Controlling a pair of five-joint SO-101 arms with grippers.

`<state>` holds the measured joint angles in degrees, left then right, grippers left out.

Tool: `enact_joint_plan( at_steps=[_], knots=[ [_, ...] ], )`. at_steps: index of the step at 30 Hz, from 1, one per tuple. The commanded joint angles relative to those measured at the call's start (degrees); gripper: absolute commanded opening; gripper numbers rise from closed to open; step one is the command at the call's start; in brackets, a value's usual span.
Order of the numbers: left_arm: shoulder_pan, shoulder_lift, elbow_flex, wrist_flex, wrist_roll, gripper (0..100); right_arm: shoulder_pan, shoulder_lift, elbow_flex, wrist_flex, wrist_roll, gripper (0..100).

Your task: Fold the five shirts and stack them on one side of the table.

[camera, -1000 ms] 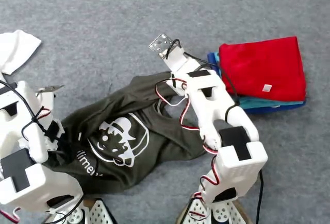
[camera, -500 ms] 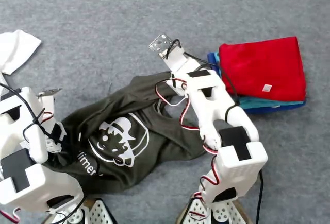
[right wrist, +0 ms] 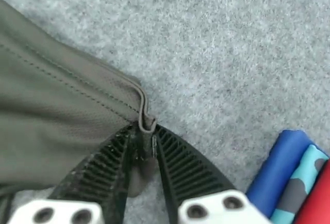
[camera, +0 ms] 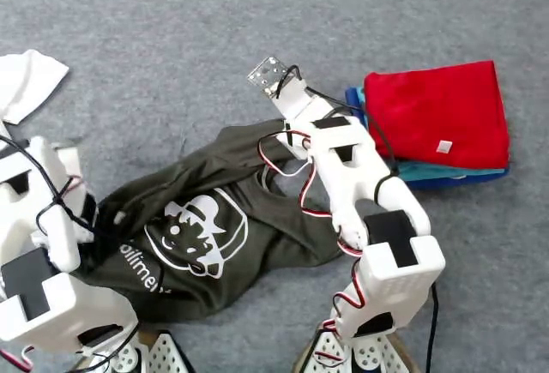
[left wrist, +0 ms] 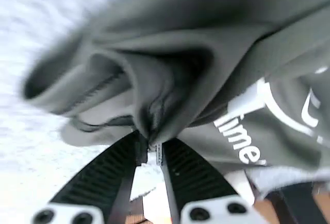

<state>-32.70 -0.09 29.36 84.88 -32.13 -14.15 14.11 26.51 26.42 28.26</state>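
A dark olive shirt (camera: 249,180) with a white graphic lies crumpled at the table's middle. My left gripper (left wrist: 151,149) is shut on a bunched fold of the shirt (left wrist: 206,54) at its left edge, below the left arm (camera: 34,219) in the high view. My right gripper (right wrist: 146,139) is shut on the hem of the shirt (right wrist: 51,116) at its far edge, next to the folded stack (right wrist: 289,183). The right arm (camera: 352,167) reaches over the shirt's right side. A white shirt (camera: 26,81) lies loose at the far left.
A folded stack with a red shirt (camera: 437,116) on top of teal and blue ones sits at the right side of the grey felt table (camera: 171,56). Both arm bases stand at the near edge. Wooden furniture runs behind the far edge.
My left arm has shifted slightly and pulled the shirt's left edge with it, so the printed letters moved left. The right arm and the folded stack stayed put.
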Motion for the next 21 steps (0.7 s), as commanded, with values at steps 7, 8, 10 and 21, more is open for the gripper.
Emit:
enact_joint_plan(
  at_steps=[7,8,10,21],
  knots=[
    [-4.3,-2.6,-25.9,10.4,9.8,2,0.7,-0.5,-3.0,1.0,0.4,0.2],
    [-6.2,-3.0,-29.1,11.2,9.9,2,0.5,-0.5,-3.3,1.5,0.2,0.2],
    [-9.4,-4.6,-33.7,11.3,9.8,2,0.7,-0.8,-4.0,2.6,-0.3,0.2],
    [-16.4,-18.1,-35.5,15.6,7.6,2,1.3,-23.0,-17.4,12.7,-13.5,0.2]
  ],
)
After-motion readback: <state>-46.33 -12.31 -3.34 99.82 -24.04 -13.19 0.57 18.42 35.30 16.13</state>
